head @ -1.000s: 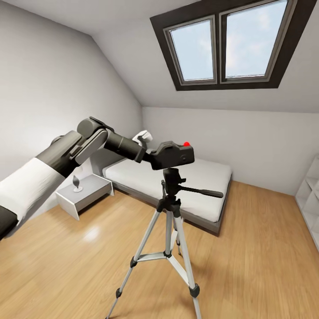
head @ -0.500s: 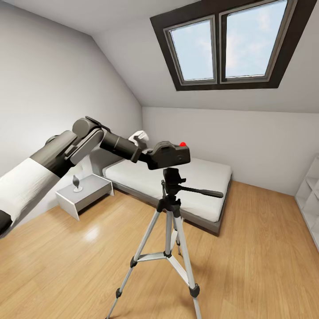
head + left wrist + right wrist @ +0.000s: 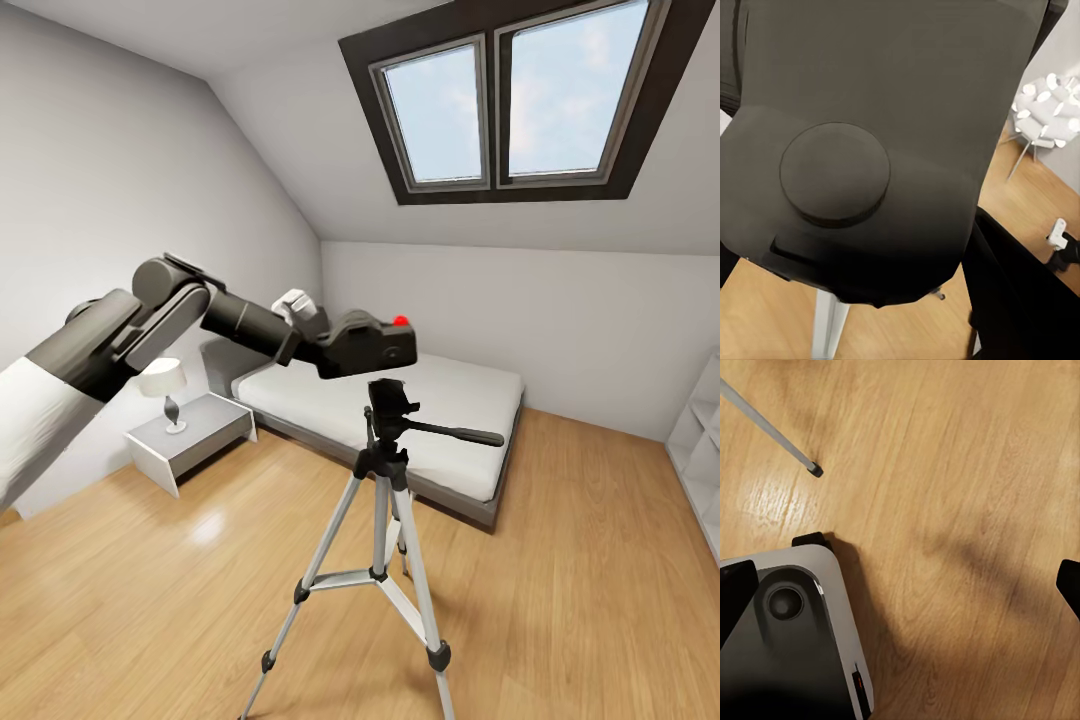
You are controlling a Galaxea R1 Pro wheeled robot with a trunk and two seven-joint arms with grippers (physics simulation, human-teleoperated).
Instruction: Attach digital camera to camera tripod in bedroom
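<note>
Bedroom (image 3: 200, 130) with white walls and sloped ceiling, dark-framed double skylight (image 3: 515, 100) high on the right. Light wood floor (image 3: 150, 600) across the near half of the head view. Far across the room, low grey bed (image 3: 440, 425) with white mattress, set against the far wall. Left of the bed, grey nightstand (image 3: 190, 440) carrying a small white lamp (image 3: 163, 380). White shelving (image 3: 700, 450) at the far right edge.

Entering from the left, left arm (image 3: 150, 325), white and grey, reaching rightward toward the room's centre. At its tip, left end effector (image 3: 335, 345) pinching the digital camera (image 3: 370, 345), black and boxy, round red button (image 3: 401, 321) on top. Camera held in the air just above and slightly left of the tripod's head, a small gap between them, not seated. In the left wrist view, camera body (image 3: 885, 135) close up and dark, with a round raised disc (image 3: 834, 174) on the facing side.

Near centre, camera tripod (image 3: 385, 540) standing upright on the floor, silver legs spread, black joints and feet, black head (image 3: 390, 400) with long pan handle (image 3: 460, 433) pointing right.

In the right wrist view, wood floor, one thin silver tripod leg (image 3: 772, 431) ending in a black foot, and a grey-and-black part of the robot's base (image 3: 791, 637). Dark fingertip (image 3: 1069, 581) at each side edge of that view, well apart: right end effector spread.
</note>
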